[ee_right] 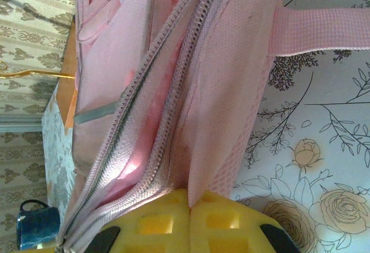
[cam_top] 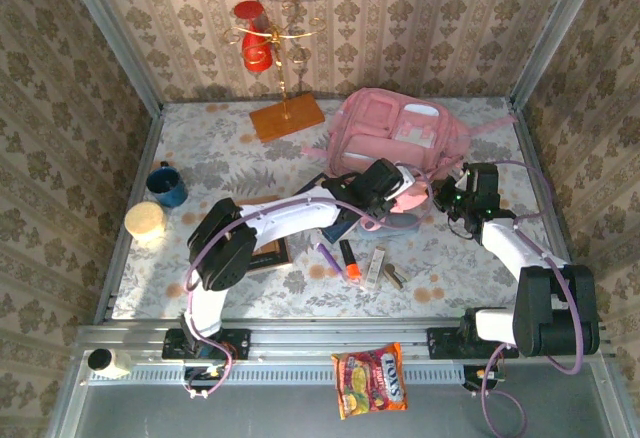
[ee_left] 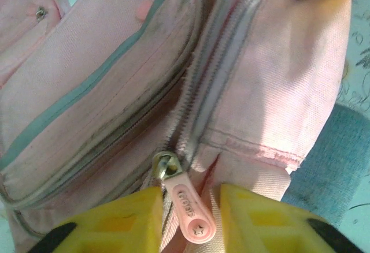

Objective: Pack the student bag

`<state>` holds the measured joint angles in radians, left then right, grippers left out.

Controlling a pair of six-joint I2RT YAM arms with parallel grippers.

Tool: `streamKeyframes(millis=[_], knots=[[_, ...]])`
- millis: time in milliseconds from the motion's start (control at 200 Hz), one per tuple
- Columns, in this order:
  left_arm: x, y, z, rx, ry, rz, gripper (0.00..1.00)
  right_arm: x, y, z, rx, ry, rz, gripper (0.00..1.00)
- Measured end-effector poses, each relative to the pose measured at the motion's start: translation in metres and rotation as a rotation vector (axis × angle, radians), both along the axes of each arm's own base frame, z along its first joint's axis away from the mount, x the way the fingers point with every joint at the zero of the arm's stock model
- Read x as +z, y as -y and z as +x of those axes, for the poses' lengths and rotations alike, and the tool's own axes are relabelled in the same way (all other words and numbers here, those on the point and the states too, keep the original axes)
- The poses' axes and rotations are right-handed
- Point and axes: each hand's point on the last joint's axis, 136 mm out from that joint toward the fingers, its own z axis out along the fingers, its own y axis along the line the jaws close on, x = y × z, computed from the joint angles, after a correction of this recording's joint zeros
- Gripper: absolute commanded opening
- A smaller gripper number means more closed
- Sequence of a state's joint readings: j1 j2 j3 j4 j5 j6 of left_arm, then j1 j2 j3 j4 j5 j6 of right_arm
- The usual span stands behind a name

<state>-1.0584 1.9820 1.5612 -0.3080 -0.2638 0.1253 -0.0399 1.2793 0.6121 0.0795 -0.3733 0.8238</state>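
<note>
From above, the soft pink student bag (cam_top: pixel 390 123) lies toward the back of the floral table (cam_top: pixel 220 148).

Left wrist: the left gripper (ee_left: pixel 191 200) has blocky yellow fingers flanking a rounded pink zipper pull (ee_left: pixel 188 207); I cannot tell whether they pinch it.

Right wrist: the right gripper (ee_right: pixel 189 198) is clenched on the bag's woven edge.

one student bag (cam_top: pixel 375 128), one blue mug (cam_top: pixel 167 185), one snack packet (cam_top: pixel 372 380), one wooden stand (cam_top: pixel 287 118).

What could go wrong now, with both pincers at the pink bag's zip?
The zip pull sits between the left pincer's fingers, perhaps not clamped, and might slip out. The right pincer pinches only a thin edge of the student bag; a hard tug could free it or drag the soft bag.
</note>
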Motion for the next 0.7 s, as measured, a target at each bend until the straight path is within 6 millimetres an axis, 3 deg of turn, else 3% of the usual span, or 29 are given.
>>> streamKeyframes(millis=[125,275,445,700], knots=[[-0.001,-0.001,-0.001,-0.031,0.032,0.043,0.10,0.001,0.000,0.000,0.010,0.001,-0.015,0.00],[0.000,-0.002,0.000,-0.061,0.057,0.073,0.00,0.000,0.000,0.000,0.021,-0.001,-0.029,0.00],[0.003,-0.005,-0.001,-0.073,0.009,0.025,0.00,-0.001,0.001,-0.001,0.027,-0.005,-0.044,0.00],[0.010,-0.031,0.000,-0.049,-0.201,-0.191,0.00,0.004,-0.001,0.000,0.050,0.003,-0.063,0.00]])
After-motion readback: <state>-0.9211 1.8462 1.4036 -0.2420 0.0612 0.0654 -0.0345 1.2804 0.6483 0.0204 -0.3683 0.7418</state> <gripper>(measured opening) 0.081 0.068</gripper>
